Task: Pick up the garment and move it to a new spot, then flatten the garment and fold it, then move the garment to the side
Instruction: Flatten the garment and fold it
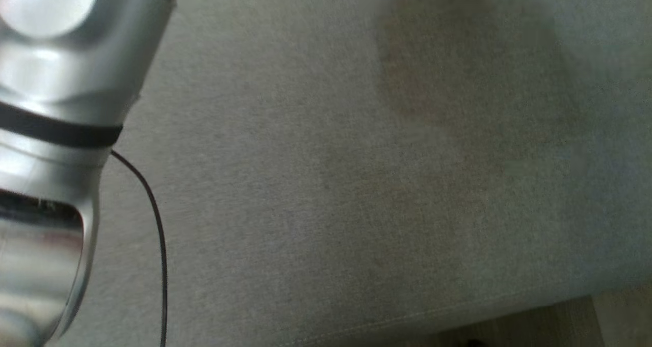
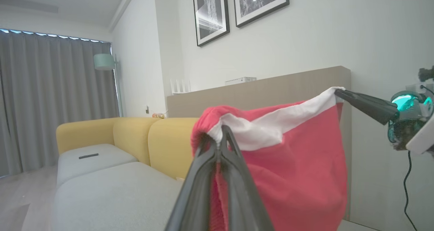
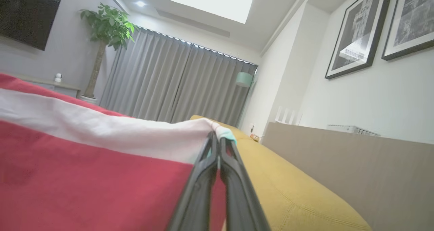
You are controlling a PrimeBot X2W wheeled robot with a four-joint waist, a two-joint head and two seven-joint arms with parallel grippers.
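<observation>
The garment [image 2: 291, 163] is red with a white band along its top edge, and it hangs in the air between my two grippers. My left gripper [image 2: 222, 131] is shut on one end of the white band. My right gripper [image 2: 339, 92] is shut on the other end, seen from the side in the left wrist view. In the right wrist view the right gripper [image 3: 217, 136] pinches the band's corner, and the garment [image 3: 84, 170] spreads away to the left. A pale forearm [image 1: 56, 133] stands at the left of the head view, above the grey seat [image 1: 356, 184].
A sofa with yellow backs [image 2: 135, 139] and grey cushions [image 2: 112, 190] lies below the garment. A dark remote [image 2: 89, 155] rests on the far cushion. A beige panel [image 2: 271, 88] and framed pictures [image 2: 237, 3] are on the wall behind. A thin black cable [image 1: 158, 235] hangs by the forearm.
</observation>
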